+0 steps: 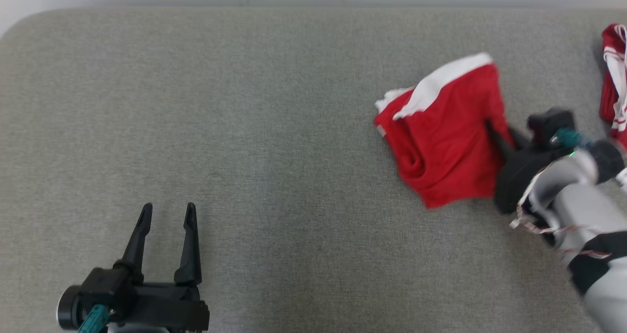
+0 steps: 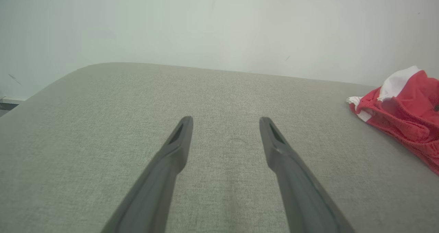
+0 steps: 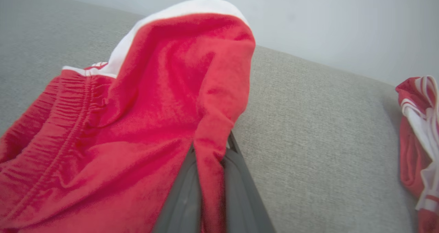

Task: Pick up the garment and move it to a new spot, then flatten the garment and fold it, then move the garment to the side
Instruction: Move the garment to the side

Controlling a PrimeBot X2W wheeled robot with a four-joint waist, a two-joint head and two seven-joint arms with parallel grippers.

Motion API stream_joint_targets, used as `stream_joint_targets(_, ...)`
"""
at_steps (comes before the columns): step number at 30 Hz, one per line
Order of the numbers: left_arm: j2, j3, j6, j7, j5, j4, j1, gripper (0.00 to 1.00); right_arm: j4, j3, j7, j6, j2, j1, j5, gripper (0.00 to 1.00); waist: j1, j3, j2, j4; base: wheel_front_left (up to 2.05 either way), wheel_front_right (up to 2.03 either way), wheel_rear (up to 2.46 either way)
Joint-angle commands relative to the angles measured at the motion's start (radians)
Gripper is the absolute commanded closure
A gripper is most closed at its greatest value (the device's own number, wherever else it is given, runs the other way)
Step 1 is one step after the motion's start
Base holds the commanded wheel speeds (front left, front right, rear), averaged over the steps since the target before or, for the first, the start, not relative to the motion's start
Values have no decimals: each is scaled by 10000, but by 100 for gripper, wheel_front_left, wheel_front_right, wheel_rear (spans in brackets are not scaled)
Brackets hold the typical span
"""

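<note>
Both fingers of my right end effector (image 1: 494,131) are pinched on a fold at the red garment's (image 1: 441,137) right edge; the rest of it lies leftward across the counter (image 1: 245,103). My left end effector (image 1: 166,220), spread wide, sits well apart, so the right arm is nearer.

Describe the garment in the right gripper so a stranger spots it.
On the grey padded surface, look right of centre for the red garment with a broad white band. The right gripper pinches its fold; the other garment, at the right edge, has thin white stripes.
</note>
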Motion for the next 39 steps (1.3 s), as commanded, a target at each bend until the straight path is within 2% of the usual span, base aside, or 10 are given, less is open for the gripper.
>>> stream_joint_targets(1, 1, -26, -20, 1, 56, -34, -209, 0, -168, 67, 62, -29, -333, -258, 113, 100, -1, 478, -1, -310, 0, 0, 0)
stream_joint_targets(10, 2, -322, -258, 1, 343, -206, -1229, 0, -1165, -72, 623, -28, -2317, -1541, 1039, 100, -1, 1797, -1, -836, 0, 0, 0)
stream_joint_targets(25, 267, -579, -614, 1, 981, -994, -1988, 0, -1639, -706, 1457, -29, -4770, -2845, 1397, 100, -1, 3429, -1, -1813, 0, 0, 0)
stream_joint_targets(32, 323, -710, -683, 4, 1103, -1343, -2113, 0, -1380, -622, 1546, -29, -5772, -3244, 1245, 100, -1, 3825, -1, -1933, 0, 0, 0)
stream_joint_targets(38, 386, -759, -690, 8, 1109, -1473, -2214, 0, -686, -692, 1208, -30, -6095, -3653, 1006, 100, -1, 4083, -1, -1871, 0, 0, 0)
stream_joint_targets(39, 395, -757, -688, 12, 1110, -1479, -2230, 0, -561, -702, 1139, -30, -6078, -3731, 948, 87, -1, 4129, -1, -1855, 0, 0, 0)
